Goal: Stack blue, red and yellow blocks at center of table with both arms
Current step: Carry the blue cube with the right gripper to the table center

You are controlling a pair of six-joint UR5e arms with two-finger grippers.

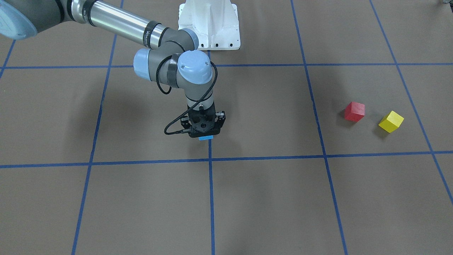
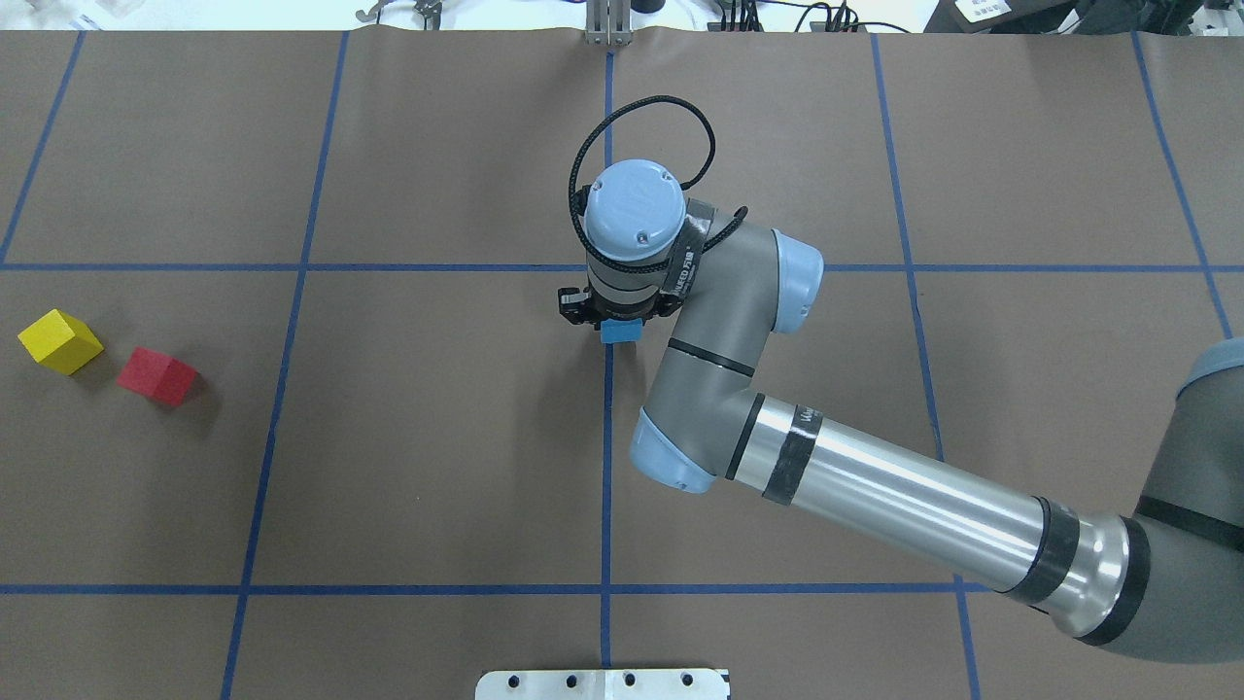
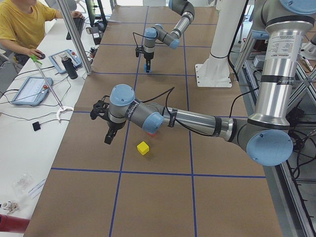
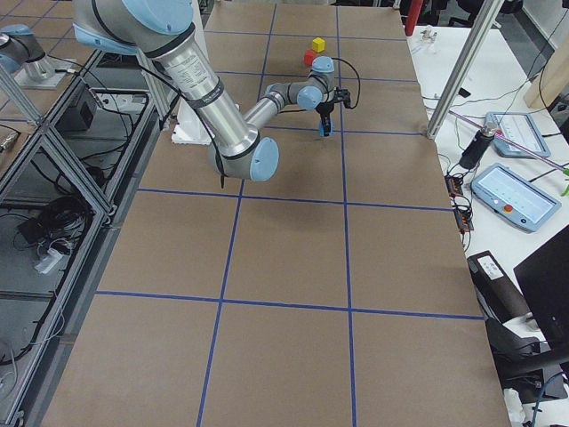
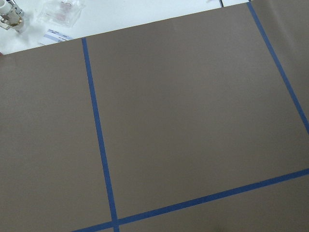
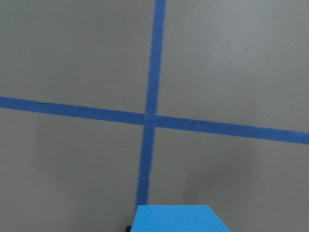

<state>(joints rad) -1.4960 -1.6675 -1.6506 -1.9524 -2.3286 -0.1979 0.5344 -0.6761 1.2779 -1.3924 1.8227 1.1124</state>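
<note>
I am pinching the blue block (image 6: 176, 218) in my right fingers (image 1: 203, 131), which are standing narrow on its sides. In my right wrist view it is filling the bottom edge, just at six o'clock of the tape crossing (image 6: 146, 118). That is putting it near the middle of the surface (image 2: 437, 437), right over the centre tape line. I cannot tell whether its underside is touching down or hanging just above.

I am judging that I am setting down the base of the stack. The next move is calling for a gentle opening and a straight lift, so that I am not dragging the cube off its spot, and then for swinging this arm clear.

Well apart, at nine o'clock of the blue block, the red block (image 2: 157, 375) and the yellow block (image 2: 59, 341) are lying close beside each other, not touching and both turned askew.

My left fingers (image 3: 108, 136) are hovering near that pair, showing only in the side view, so I cannot tell how wide they are. They are likely taking one of those two next.
</note>
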